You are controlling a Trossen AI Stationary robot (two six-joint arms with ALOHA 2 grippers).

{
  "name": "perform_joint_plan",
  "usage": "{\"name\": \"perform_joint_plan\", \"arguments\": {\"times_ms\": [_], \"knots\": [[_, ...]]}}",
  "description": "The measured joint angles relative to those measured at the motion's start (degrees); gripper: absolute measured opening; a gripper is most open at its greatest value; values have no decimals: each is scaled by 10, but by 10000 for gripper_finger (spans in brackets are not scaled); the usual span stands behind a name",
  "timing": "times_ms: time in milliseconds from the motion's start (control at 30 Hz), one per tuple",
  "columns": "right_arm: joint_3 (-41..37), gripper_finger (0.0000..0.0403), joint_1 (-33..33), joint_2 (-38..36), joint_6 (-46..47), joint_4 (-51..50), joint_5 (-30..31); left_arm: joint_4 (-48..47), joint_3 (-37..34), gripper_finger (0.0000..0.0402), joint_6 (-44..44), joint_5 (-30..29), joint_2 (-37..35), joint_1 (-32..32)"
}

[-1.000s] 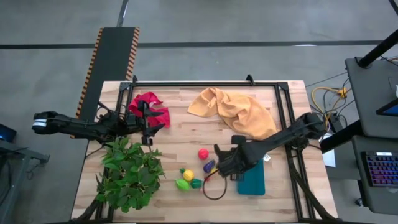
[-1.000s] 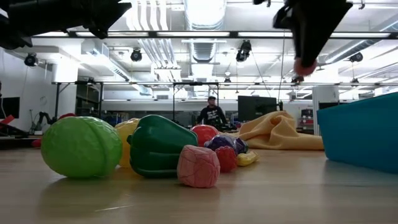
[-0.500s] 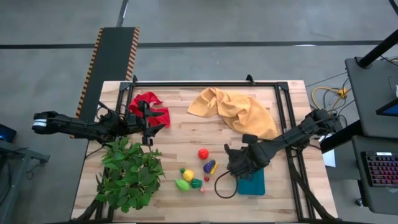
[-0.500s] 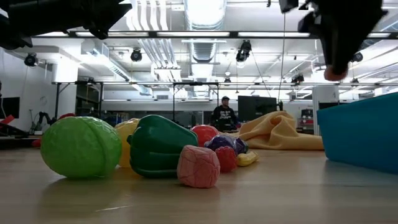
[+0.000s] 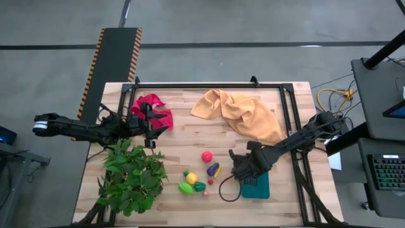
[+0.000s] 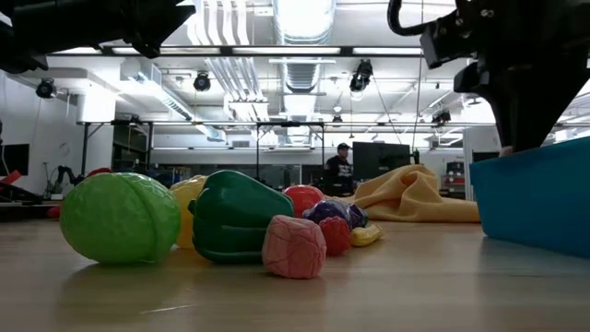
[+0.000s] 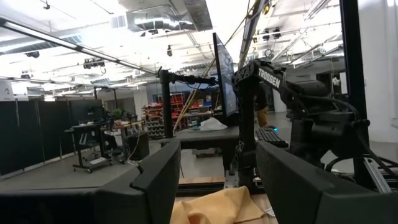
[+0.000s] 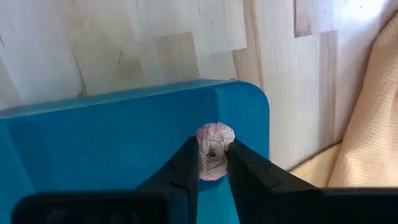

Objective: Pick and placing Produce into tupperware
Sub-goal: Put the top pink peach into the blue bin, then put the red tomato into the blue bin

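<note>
We see the right gripper pinching a small pink piece just above the tupperware, lower right of centre overhead, probably to drop it cleanly. The remaining produce clusters just left. The left gripper waits at upper left; its fingers look parted. The arm hides most of the container from above.

Nine produce pieces, one tupperware, two cloths.

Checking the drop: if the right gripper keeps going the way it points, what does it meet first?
Most likely the floor of the tupperware; the right gripper, shut on the pink piece, points into it.
</note>
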Motion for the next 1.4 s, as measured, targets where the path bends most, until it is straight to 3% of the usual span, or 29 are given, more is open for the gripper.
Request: {"name": "perform_joint_plan", "arguments": {"times_ms": [733, 1167, 1400], "knots": [[-1, 92, 0, 0, -1, 28, 0, 0, 0, 196, 0, 0, 1, 0], [-1, 137, 0, 1, -1, 29, 2, 0, 0, 196, 0, 0, 1, 0], [16, 139, -1, 0, -8, 30, 82, 0, 0, 196, 0, 0, 1, 0]]}}
